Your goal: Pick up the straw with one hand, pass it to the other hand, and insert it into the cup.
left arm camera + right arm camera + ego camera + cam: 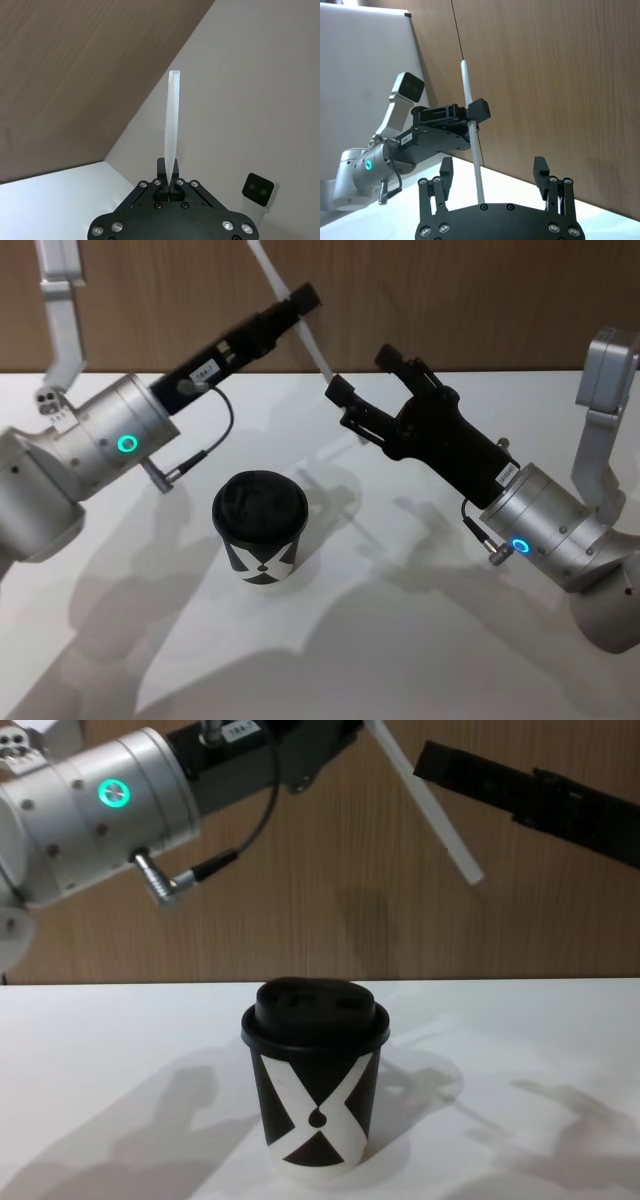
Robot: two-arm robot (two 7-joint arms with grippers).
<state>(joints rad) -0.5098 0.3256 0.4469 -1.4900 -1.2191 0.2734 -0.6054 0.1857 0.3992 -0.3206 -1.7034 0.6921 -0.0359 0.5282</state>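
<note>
Handover done: the left gripper [303,298] clamps the straw [310,340] above the table, the right gripper [362,382] spread apart beside it, the cup [260,530] awaiting insertion

White surface [400,660] carrying soft grey shadows; brown wood-grain wall panel [450,300] rising directly behind its far edge.

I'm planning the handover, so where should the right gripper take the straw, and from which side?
Probably the bare lower length of the straw, below the left gripper clamping it. It slants down toward the open right gripper, whose fingers can close across it from the robot's right.
</note>
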